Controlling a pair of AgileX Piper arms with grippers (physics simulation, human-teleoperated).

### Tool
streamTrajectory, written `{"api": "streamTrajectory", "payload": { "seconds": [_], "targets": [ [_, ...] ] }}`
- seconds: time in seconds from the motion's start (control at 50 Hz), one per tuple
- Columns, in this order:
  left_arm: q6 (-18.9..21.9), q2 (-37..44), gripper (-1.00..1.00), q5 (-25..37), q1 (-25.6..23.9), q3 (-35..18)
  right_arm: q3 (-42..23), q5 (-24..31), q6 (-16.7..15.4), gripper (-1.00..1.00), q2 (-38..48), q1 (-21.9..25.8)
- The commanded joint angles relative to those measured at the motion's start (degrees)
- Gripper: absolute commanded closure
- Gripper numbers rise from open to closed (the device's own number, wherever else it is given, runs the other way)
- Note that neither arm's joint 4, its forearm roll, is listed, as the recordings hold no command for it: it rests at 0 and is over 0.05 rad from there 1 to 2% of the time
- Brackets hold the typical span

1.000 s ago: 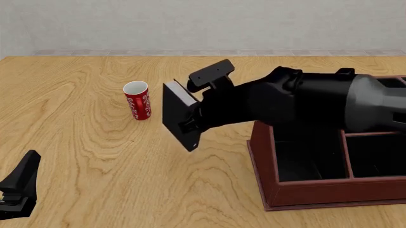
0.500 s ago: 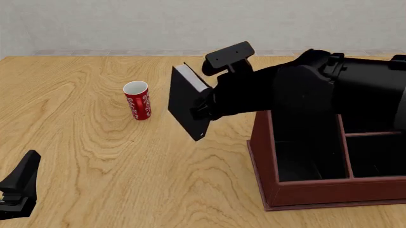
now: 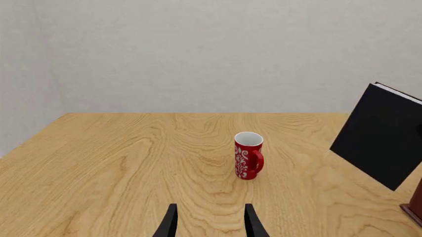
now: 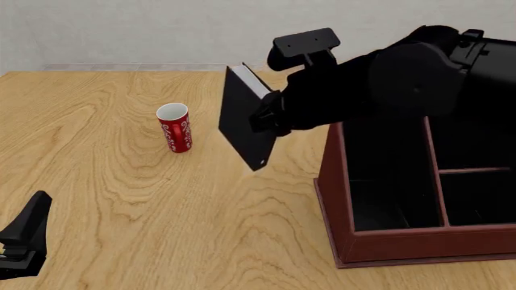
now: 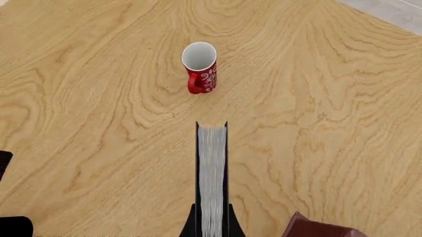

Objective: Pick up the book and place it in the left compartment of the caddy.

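**Book aloft beside the caddy, not yet over its slot**

We hold the book (image 4: 244, 118) in the air with our right gripper (image 4: 270, 118), off the table and tilted, its lower corner hanging on the cup side of the caddy (image 4: 387, 244). It sits between the red cup (image 4: 174, 127) and the caddy's near wall, closer to the caddy but apart from it, not yet above the left compartment (image 4: 379, 181).

We judge the main risk to be the carry across. The book hangs low on one corner, and that corner could strike the caddy's sloped rim if we swing sideways without enough height. A knock there could twist the book in our grip or shove the caddy. The left compartment is narrow, so a book arriving tilted or turned could also catch on the thin divider or wedge across the opening instead of dropping in. The cup stands well apart from the caddy and looks safe unless we swing back toward it.

Our right gripper is pinching the book: in the right wrist view the fingers (image 5: 191, 224) sit tight against both covers, with the white page edges running away from us between them. Our left gripper (image 3: 209, 223) rests idle, well away from the caddy, its fingers spread and holding nothing.
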Motion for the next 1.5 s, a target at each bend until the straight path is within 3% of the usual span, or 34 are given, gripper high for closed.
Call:
{"api": "streamTrajectory", "payload": {
  "seconds": [0.02, 0.76, 1.5],
  "targets": [
    [0.0, 0.0, -1.0, 0.0, 0.0, 0.0, -2.8, 4.0, 2.1, 1.0, -1.6, -0.6],
    [0.0, 0.0, -1.0, 0.0, 0.0, 0.0, -3.8, 12.1, 5.0, 1.0, -10.2, -1.3],
    [0.0, 0.0, -1.0, 0.0, 0.0, 0.0, -5.5, 21.0, 2.8, 1.0, -17.1, -7.0]
  ]
}}
